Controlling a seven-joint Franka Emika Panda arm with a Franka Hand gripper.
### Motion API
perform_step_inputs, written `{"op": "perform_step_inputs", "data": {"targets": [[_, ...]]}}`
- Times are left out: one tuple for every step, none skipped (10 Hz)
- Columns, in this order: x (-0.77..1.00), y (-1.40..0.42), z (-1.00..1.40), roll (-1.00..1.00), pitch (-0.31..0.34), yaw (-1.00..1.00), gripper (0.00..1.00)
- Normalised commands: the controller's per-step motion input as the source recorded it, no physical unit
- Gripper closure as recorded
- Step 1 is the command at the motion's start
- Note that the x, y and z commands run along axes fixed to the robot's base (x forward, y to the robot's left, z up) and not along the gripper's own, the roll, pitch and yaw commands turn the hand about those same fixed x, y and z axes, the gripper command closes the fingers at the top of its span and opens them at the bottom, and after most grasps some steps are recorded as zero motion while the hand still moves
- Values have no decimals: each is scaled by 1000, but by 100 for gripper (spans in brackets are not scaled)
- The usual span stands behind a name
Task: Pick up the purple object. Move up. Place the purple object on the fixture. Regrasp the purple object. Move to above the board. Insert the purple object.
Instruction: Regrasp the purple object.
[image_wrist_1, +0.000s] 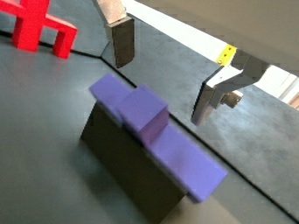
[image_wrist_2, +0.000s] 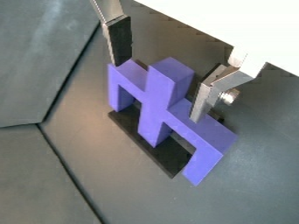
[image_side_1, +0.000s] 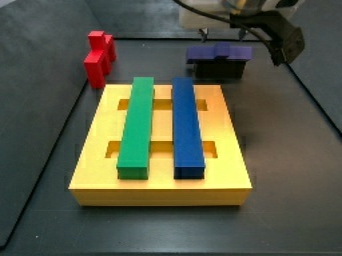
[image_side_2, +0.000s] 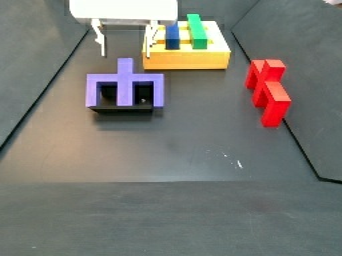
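Note:
The purple object (image_wrist_2: 155, 105) is a bar with three legs on one side and a stub in the middle of the other. It rests on the dark fixture (image_wrist_2: 172, 160) and shows in both side views (image_side_1: 218, 52) (image_side_2: 126, 90). My gripper (image_wrist_2: 163, 74) is open and hovers just above and behind it, holding nothing. One finger (image_wrist_2: 118, 44) and its opposite finger (image_wrist_2: 208, 98) stand either side of the middle stub without touching it. In a wrist view the purple object (image_wrist_1: 158, 131) lies below my gripper (image_wrist_1: 163, 74). In a side view my gripper (image_side_2: 123, 44) hangs over the piece's far edge.
A yellow board (image_side_1: 96, 150) holding a green bar (image_side_1: 136, 125) and a blue bar (image_side_1: 186, 125) lies near the fixture; it also shows in a side view (image_side_2: 187, 58). A red piece (image_side_1: 98, 58) (image_side_2: 267, 88) (image_wrist_1: 35, 26) stands apart on the dark floor.

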Motion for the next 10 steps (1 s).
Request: {"op": "perform_step_inputs", "data": {"targets": [[234, -180, -349, 740, 406, 23, 0], [234, -220, -57, 971, 580, 0, 0], [286, -223, -57, 954, 617, 0, 0], [146, -129, -426, 726, 263, 0, 0], [89, 0, -411, 149, 0, 0, 0], [249, 0, -74, 11, 46, 0, 0], [297, 40, 0, -37, 0, 26, 0], [183, 46, 134, -86, 0, 23, 0], [20, 26, 0, 0, -37, 0, 0], [0, 0, -31, 77, 0, 0, 0]]}}
